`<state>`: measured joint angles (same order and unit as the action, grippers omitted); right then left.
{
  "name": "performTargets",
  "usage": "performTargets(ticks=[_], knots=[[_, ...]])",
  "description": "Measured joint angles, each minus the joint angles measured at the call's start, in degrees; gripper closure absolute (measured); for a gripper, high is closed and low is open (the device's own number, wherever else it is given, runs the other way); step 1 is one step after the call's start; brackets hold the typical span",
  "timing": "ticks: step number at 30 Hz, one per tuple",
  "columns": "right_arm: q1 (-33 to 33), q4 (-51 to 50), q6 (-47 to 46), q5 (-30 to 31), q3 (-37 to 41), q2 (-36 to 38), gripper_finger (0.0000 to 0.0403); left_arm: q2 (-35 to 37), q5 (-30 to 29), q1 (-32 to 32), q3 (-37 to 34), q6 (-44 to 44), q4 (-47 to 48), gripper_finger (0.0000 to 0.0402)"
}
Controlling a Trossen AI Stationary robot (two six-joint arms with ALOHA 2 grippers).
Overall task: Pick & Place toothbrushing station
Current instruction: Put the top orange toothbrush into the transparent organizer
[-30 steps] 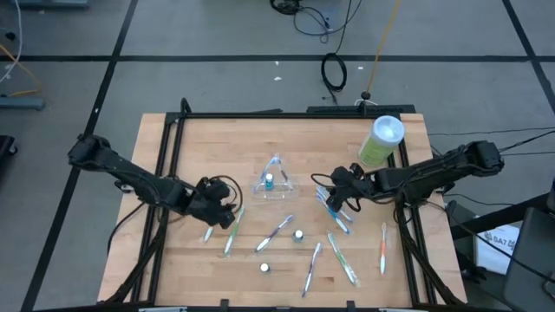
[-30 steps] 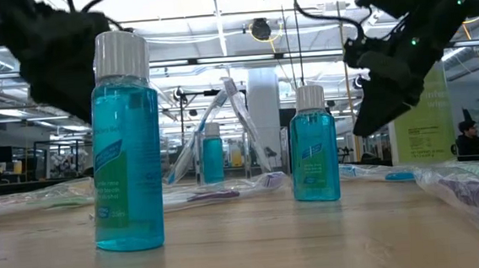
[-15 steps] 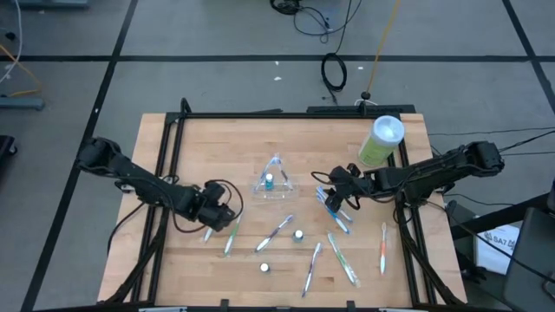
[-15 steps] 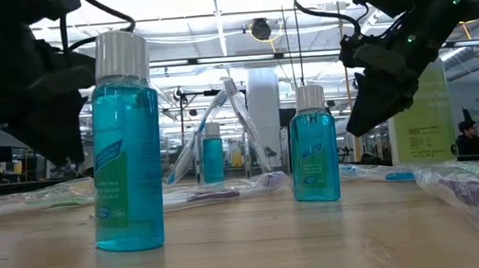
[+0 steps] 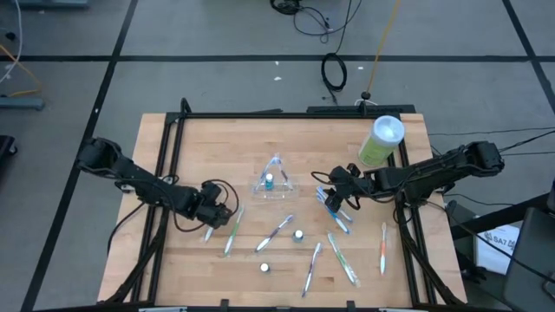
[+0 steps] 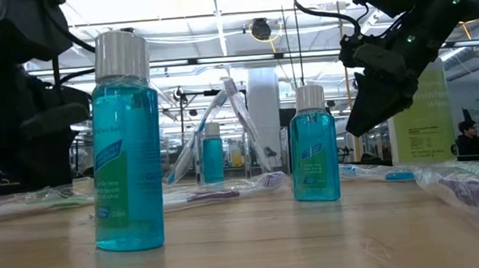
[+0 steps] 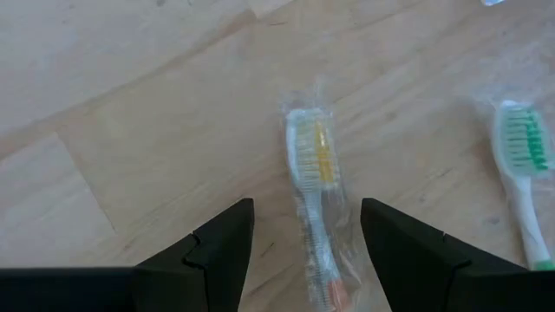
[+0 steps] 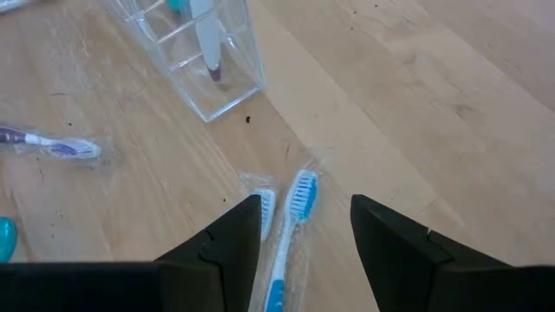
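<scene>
A clear plastic cup [image 5: 273,178] stands mid-table with two toothbrushes and a small teal bottle in it. Several wrapped toothbrushes lie flat around it. My left gripper [image 5: 214,217] is open and low over the table. Its fingers stand on either side of a wrapped toothbrush with yellow bristles [image 7: 312,195] without touching it. A green toothbrush [image 7: 520,173] lies beside that one. My right gripper [image 5: 335,198] is open above two blue toothbrushes [image 8: 290,230], to the right of the cup [image 8: 208,61].
Two small teal bottles with white caps stand near the front [image 5: 298,234] [image 5: 265,268]; they loom large in the low view [image 6: 124,142] [image 6: 313,146]. A tall light-green canister [image 5: 381,141] stands at the back right. More toothbrushes lie at the front right [image 5: 342,260].
My left gripper has gone down toward the table and a little toward the near edge, ending over the yellow-bristled toothbrush. The toothbrushes, cup and bottles have stayed where they were.
</scene>
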<state>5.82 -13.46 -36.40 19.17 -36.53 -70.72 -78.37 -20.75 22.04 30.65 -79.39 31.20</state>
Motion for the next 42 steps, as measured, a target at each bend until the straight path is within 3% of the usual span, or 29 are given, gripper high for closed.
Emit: performTargets(ticks=[14,24,32,36,42], knots=[[0.0,3.38,3.1,0.08,0.02,0.0,0.0232,0.07,2.23,-0.59,-0.54,3.01,0.39,0.0186],[0.0,5.32,4.55,0.04,0.02,0.0,0.0232,0.0,1.65,-0.98,-0.67,3.64,0.59,0.0293],[0.0,5.34,4.55,0.03,0.02,0.0,0.0232,0.91,2.85,-0.99,0.47,2.82,1.23,0.0357],[0.0,5.52,4.55,0.01,0.02,0.0,0.0232,3.55,-0.68,-0.92,1.55,4.27,1.78,0.0388],[0.0,5.53,4.55,0.06,0.02,0.0,0.0232,9.98,-6.49,-0.87,1.65,7.1,1.76,0.0379]])
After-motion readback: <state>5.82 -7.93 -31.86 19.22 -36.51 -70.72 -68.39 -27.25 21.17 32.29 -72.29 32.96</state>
